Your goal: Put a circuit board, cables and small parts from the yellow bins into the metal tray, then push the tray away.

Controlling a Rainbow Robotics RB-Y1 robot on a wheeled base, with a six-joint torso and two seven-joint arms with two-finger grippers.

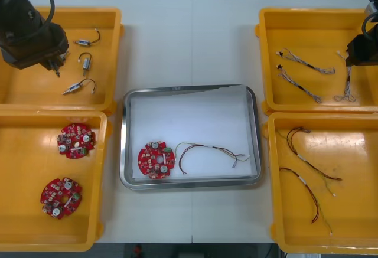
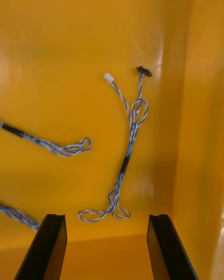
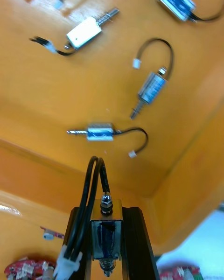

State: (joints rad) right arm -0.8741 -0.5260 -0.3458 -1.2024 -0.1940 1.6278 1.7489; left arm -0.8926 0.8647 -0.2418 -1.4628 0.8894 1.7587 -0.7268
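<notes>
Now small metal part [image 3: 105, 238] (L tool [image 3: 106, 213])

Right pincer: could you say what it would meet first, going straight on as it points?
Probably the twisted blue and white cable, its looped end lying between the open fingers of the right pincer, on the yellow bin's floor.

I see glossy plastic yellow bins [image 1: 29, 90], a shiny metal tray [image 1: 189, 182], and a polished small metal part [image 3: 106, 235].

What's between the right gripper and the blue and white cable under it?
Only bare yellow bin floor, in the right wrist view; the open right gripper frames the loop of the blue and white cable.
</notes>
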